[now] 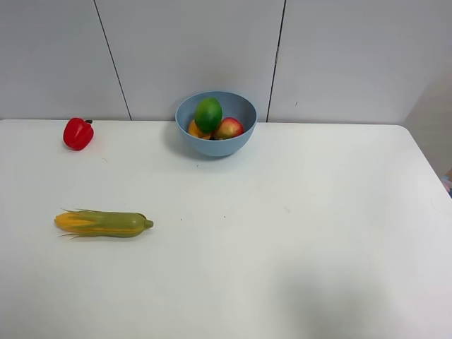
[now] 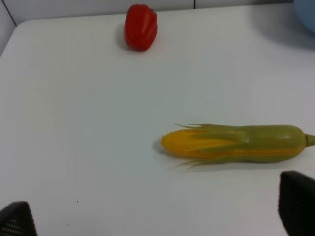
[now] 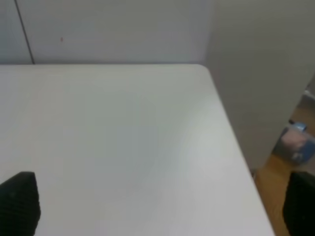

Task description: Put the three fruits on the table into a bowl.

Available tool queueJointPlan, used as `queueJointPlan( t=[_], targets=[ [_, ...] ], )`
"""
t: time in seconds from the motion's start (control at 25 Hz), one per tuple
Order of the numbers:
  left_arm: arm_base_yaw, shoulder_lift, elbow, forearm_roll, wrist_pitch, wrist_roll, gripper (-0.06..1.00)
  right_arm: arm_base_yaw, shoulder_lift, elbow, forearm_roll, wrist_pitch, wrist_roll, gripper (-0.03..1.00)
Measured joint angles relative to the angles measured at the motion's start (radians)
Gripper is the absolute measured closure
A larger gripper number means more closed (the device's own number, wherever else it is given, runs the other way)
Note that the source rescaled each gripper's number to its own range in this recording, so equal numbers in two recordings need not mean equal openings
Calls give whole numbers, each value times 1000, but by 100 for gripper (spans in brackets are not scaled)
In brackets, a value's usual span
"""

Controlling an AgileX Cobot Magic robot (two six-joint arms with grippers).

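Note:
The light-blue bowl [image 1: 215,146] stands at the back middle of the white table [image 1: 282,233]. Inside it lie the three fruits: the green lime [image 1: 208,114] on top, the red pomegranate [image 1: 229,128] to its right and the orange-yellow mango [image 1: 195,131], mostly hidden, to its left. Neither arm shows in the exterior high view. In the left wrist view my left gripper [image 2: 157,216] is open, its fingertips far apart over bare table. My right gripper [image 3: 160,204] is open too, with nothing between its fingers. A sliver of the bowl [image 2: 307,12] shows in the left wrist view.
A red bell pepper [image 1: 78,133] [image 2: 141,27] sits at the back left. A yellow-green corn cob [image 1: 104,223] [image 2: 236,143] lies on the left side, just ahead of my left gripper. The right wrist view shows the table's far right corner [image 3: 204,66] and floor beyond.

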Motion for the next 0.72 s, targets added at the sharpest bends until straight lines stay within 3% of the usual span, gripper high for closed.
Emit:
queueJointPlan(
  t=[0.28,0.72],
  targets=[
    [0,0,0,0,0,0,-6,3,0,106,64,2,0,-3],
    [0,0,0,0,0,0,-6,16,0,115,79,1,-1,-3]
  ],
)
